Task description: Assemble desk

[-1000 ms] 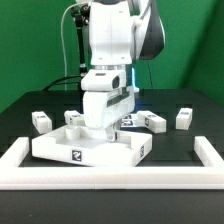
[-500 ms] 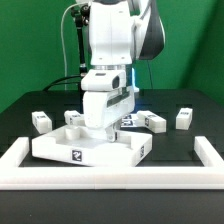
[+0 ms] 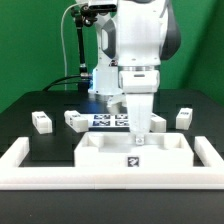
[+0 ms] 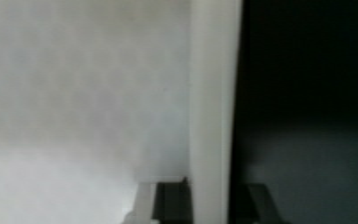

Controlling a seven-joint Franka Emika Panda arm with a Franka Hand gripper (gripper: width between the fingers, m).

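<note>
White tabletop (image 3: 112,158): slid along counter's (image 3: 40,142) front edge toward the exterior view's right corner
Gripper (image 3: 138,137): fingers closed narrow on its rim
Legs (image 3: 41,121): unfitted

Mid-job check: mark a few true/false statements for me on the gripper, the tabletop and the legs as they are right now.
1. The gripper holds a leg. False: its fingers sit on either side of the tabletop rim.
2. The marker board lies behind the tabletop. True.
3. A leg is already fitted to the tabletop. False: the legs in view lie loose behind it.
4. The leftmost leg in the exterior view lies apart from the tabletop. True.
</note>
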